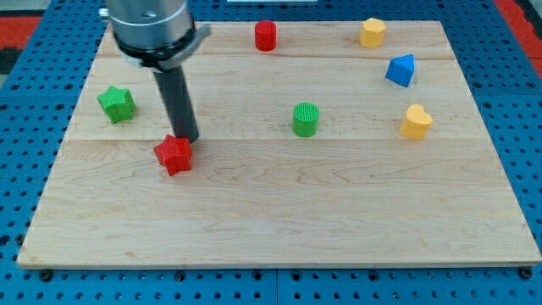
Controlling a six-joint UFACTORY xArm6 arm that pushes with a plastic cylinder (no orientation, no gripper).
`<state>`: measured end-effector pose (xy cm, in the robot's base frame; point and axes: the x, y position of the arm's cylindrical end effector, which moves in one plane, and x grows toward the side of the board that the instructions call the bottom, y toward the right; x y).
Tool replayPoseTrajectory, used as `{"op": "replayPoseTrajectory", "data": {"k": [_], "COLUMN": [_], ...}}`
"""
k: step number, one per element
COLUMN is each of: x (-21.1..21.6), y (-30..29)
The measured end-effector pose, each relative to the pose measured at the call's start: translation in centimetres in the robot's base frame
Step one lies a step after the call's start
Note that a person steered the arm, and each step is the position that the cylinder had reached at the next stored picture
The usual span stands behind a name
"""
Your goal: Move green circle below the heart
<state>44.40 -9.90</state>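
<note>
One rod, my tip (188, 138) against red star (174, 154).

The wooden board (279, 220) carries seven visible blocks: green star (116, 103) by the left edge, red star (174, 154) nearby, green circle (306, 119) mid-board, red cylinder (266, 36) and yellow hexagon (372, 32) along the top edge, blue triangle (401, 69) and yellow heart (416, 122) by the right edge.

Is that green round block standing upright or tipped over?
Upright. The green circle stands on its flat base, round top face upward, alone mid-board, left of the yellow heart.

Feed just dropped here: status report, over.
My tip at red star, top edge. Green circle untouched mid-board, left of yellow heart. Path between clear.
</note>
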Motion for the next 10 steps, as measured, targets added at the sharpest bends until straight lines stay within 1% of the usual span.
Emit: {"op": "replayPoseTrajectory", "data": {"k": [2,3,5,6,8,9,10], "x": [0.8,0.8,0.8,-1.8,-9.9,-12.3,-9.8], "y": [12.6,16.7,16.8,15.7,15.1,14.9,10.0]}}
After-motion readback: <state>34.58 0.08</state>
